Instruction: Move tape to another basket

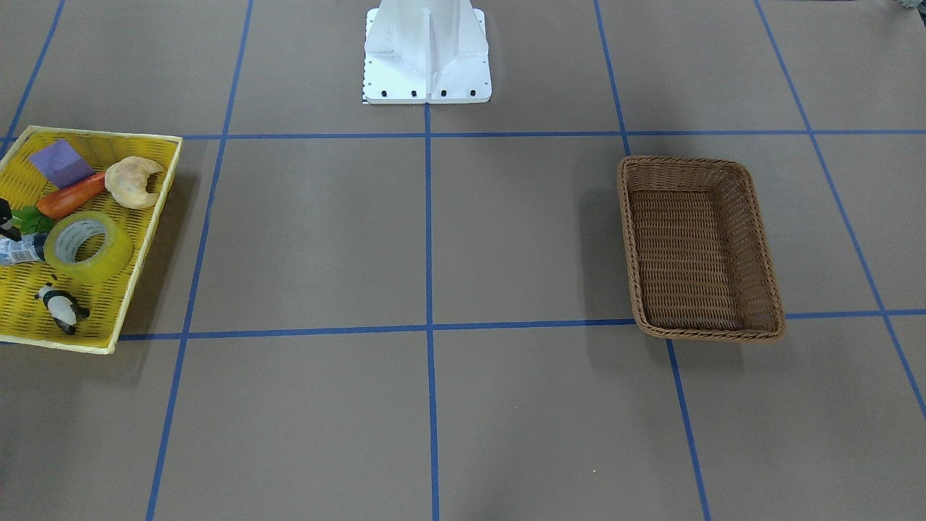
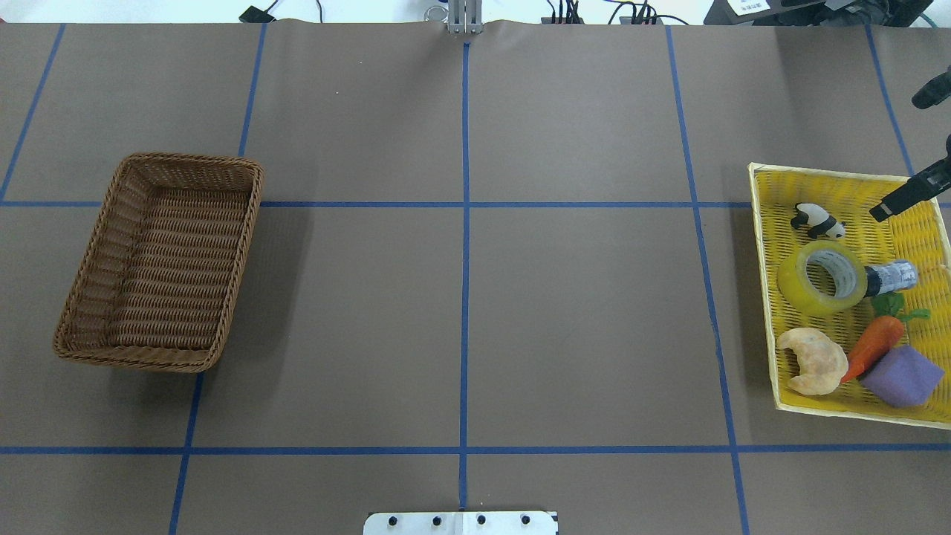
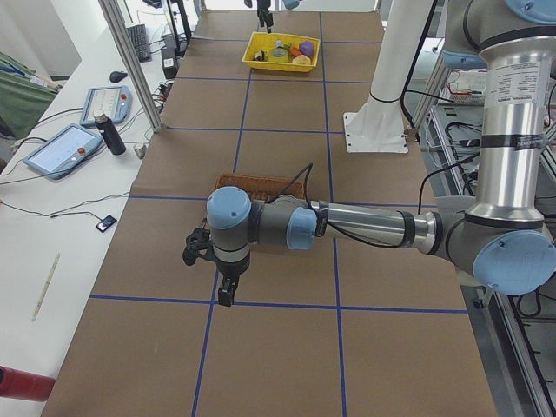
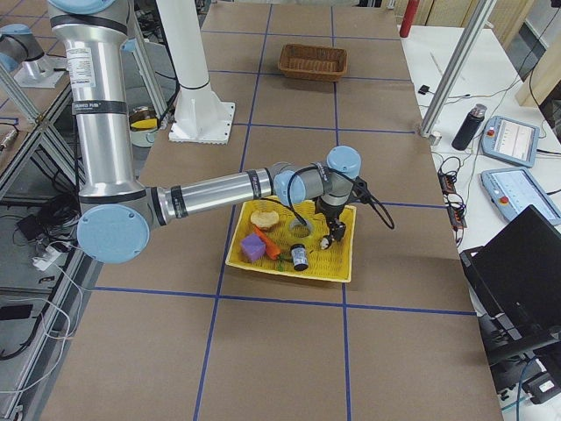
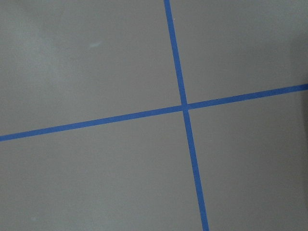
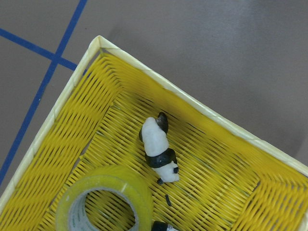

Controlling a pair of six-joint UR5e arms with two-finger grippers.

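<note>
The tape (image 2: 822, 277) lies in the yellow tray (image 2: 839, 186) at the right edge of the overhead view, near the tray's middle. It rests on one flat face with the hole of its whitish core turned up, so its axis stands about upright. Being round, it has no long direction across the tray. A small bottle (image 2: 891, 276) touches its right side. The panda figure (image 2: 817, 221) lies just above it in the frame. The croissant (image 2: 813, 360), carrot (image 2: 873, 345) and purple block (image 2: 900, 375) sit below it.

The right gripper (image 4: 336, 235) hangs over the panda's end of the tray. In the overhead view its dark fingers (image 2: 908, 195) come in from the right edge with a wide gap between them, spread apart and holding nothing. The tape sits to the lower left of the nearer finger, clear of it. In the right wrist view the roll fills the lower left corner and the panda is at centre.

The basket (image 2: 163, 267) stands at the left of the overhead frame, well apart from the tray, nothing in it.

The left gripper (image 3: 226, 297) hovers over bare table near the basket. It shows only in the left side view, its fingers spread apart.
</note>
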